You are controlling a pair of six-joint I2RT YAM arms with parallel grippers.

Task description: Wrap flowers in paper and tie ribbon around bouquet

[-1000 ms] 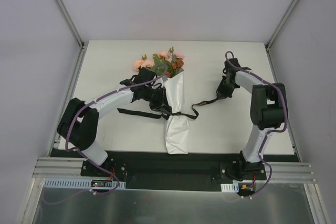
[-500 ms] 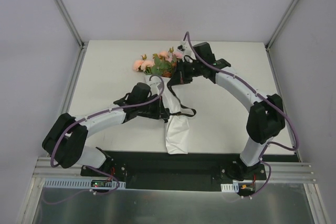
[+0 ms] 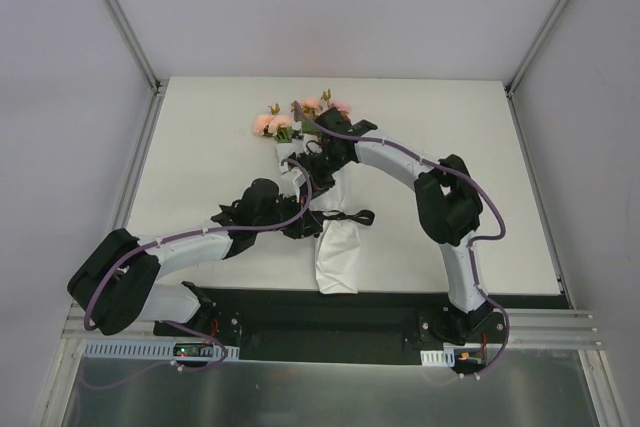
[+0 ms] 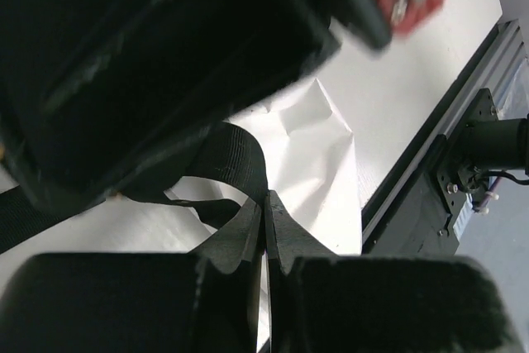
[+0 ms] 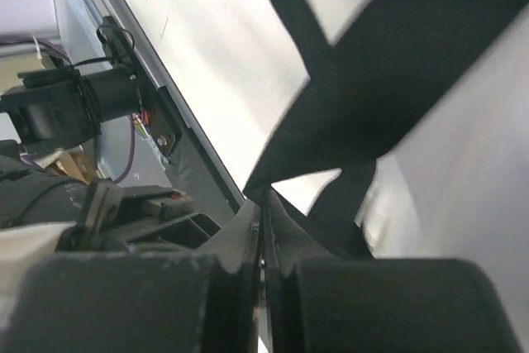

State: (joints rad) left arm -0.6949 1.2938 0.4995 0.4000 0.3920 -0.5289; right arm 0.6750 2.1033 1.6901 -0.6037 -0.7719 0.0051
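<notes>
Lying mid-table [image 3: 450,127], the bouquet [image 3: 335,247] points its flowers [image 3: 270,124] at the far edge; the ribbon [image 3: 350,217] crosses its paper [image 3: 338,267]; the left gripper [image 4: 266,200] is clamped on ribbon beside the paper; the right gripper [image 5: 263,196] is clamped on ribbon nearer the flowers.

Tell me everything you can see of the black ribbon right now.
The ribbon is a narrow black band. The wrist views show a fine ribbed weave, and no lettering can be made out. It crosses the white paper wrap about midway along it, with a small loop sticking out toward the right arm's side. It looks twisted and folded rather than flat. It is pinched in two places: the left gripper is shut on one stretch and the right gripper on another.
</notes>
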